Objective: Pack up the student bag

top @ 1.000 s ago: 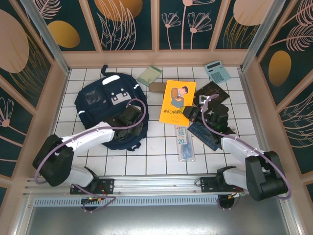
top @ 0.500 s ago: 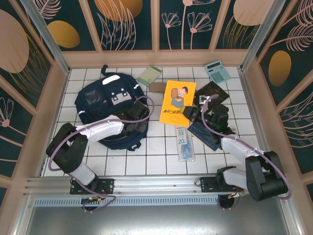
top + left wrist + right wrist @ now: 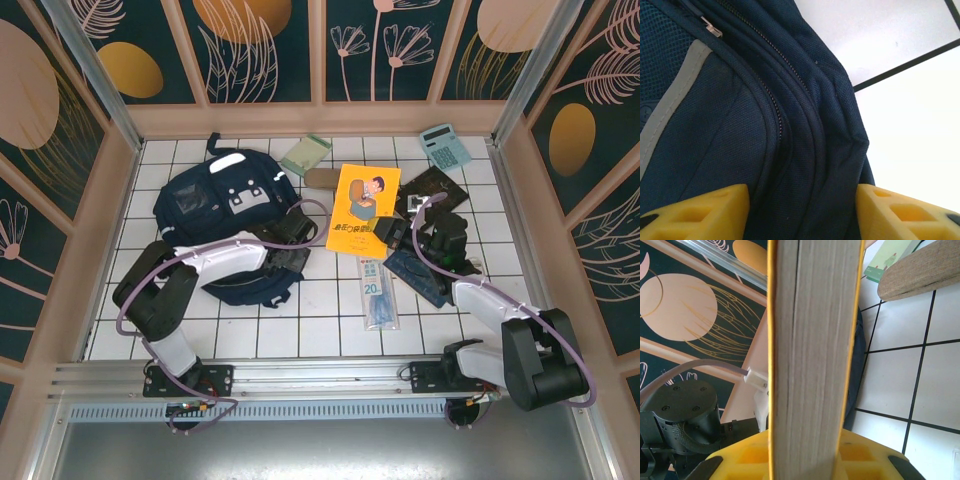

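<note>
Saw the student bag (image 3: 215, 215) lying flat on the left of the white tiled table (image 3: 320, 310). Found the left gripper (image 3: 297, 228) at the bag's right edge, fingers (image 3: 695, 210) partway apart with a fold of blue cloth between them; could not tell if pinching. Saw the right gripper (image 3: 393, 233) squeezing the yellow book (image 3: 365, 205) by its right edge, the book just beside the left gripper. Spotted a brown case (image 3: 322, 177) and green notebook (image 3: 306, 155) behind the book, a calculator (image 3: 445, 146) far back, a ruler pack (image 3: 379, 292) in front.
</note>
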Robot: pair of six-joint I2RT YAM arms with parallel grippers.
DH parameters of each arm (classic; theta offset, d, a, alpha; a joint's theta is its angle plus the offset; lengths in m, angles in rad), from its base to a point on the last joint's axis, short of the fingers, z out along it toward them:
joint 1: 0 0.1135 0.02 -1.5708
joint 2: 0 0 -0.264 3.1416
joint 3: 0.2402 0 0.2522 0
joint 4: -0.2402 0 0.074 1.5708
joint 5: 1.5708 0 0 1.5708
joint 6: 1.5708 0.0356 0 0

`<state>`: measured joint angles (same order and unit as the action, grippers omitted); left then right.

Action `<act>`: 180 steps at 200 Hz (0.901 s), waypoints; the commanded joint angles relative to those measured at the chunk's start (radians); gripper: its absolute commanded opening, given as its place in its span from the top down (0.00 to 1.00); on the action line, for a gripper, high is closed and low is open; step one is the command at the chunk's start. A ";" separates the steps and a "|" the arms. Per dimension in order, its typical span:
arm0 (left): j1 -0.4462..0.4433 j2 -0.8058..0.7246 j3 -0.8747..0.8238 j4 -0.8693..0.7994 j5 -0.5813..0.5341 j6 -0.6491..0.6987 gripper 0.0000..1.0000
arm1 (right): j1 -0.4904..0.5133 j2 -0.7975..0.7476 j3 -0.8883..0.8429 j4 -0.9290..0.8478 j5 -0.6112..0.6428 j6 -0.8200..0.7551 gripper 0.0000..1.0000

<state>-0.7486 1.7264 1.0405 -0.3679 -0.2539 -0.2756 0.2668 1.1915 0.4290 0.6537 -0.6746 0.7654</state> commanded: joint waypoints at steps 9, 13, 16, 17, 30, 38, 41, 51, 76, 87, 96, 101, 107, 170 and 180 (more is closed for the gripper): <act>-0.009 0.046 0.018 -0.052 -0.081 -0.013 0.65 | -0.008 -0.030 0.003 0.109 -0.019 0.003 1.00; -0.009 0.043 0.019 -0.051 -0.087 -0.016 0.72 | -0.009 -0.030 0.004 0.109 -0.020 0.004 1.00; -0.009 0.041 0.021 -0.050 -0.089 -0.018 0.77 | -0.008 -0.029 0.004 0.109 -0.019 0.003 1.00; -0.009 0.038 0.021 -0.051 -0.090 -0.019 0.78 | -0.008 -0.030 0.002 0.110 -0.020 0.004 1.00; -0.009 0.010 0.029 -0.046 -0.109 -0.040 0.90 | -0.008 -0.030 0.001 0.113 -0.022 0.005 1.00; -0.009 -0.005 0.039 -0.048 -0.126 -0.053 0.94 | -0.009 -0.029 -0.001 0.113 -0.020 0.005 1.00; -0.009 -0.006 0.044 -0.049 -0.135 -0.059 0.95 | -0.008 -0.030 -0.001 0.115 -0.022 0.007 1.00; -0.009 -0.053 0.063 -0.057 -0.153 -0.079 1.00 | -0.008 -0.030 -0.001 0.118 -0.027 0.008 1.00; -0.009 -0.135 0.107 -0.046 -0.148 -0.119 1.00 | -0.008 -0.034 0.001 0.117 -0.028 0.008 1.00; -0.009 -0.163 0.130 -0.035 -0.134 -0.129 1.00 | -0.009 -0.035 0.001 0.118 -0.028 0.009 1.00; -0.009 -0.174 0.156 -0.028 -0.118 -0.139 1.00 | -0.009 -0.036 0.001 0.117 -0.028 0.010 1.00; -0.009 -0.177 0.170 -0.027 -0.106 -0.144 1.00 | -0.008 -0.036 0.001 0.117 -0.028 0.011 1.00; -0.009 -0.176 0.188 -0.023 -0.087 -0.150 1.00 | -0.008 -0.038 0.000 0.116 -0.029 0.011 1.00; -0.009 -0.119 0.371 -0.072 -0.080 -0.184 1.00 | 0.014 -0.050 -0.007 0.110 -0.056 0.012 1.00; -0.008 -0.117 0.399 -0.088 -0.084 -0.177 1.00 | 0.036 -0.038 -0.010 0.109 -0.041 0.024 1.00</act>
<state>-0.7528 1.6039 1.3445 -0.4473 -0.3256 -0.4435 0.2699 1.1809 0.4236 0.6537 -0.7044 0.7681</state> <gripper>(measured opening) 0.066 0.174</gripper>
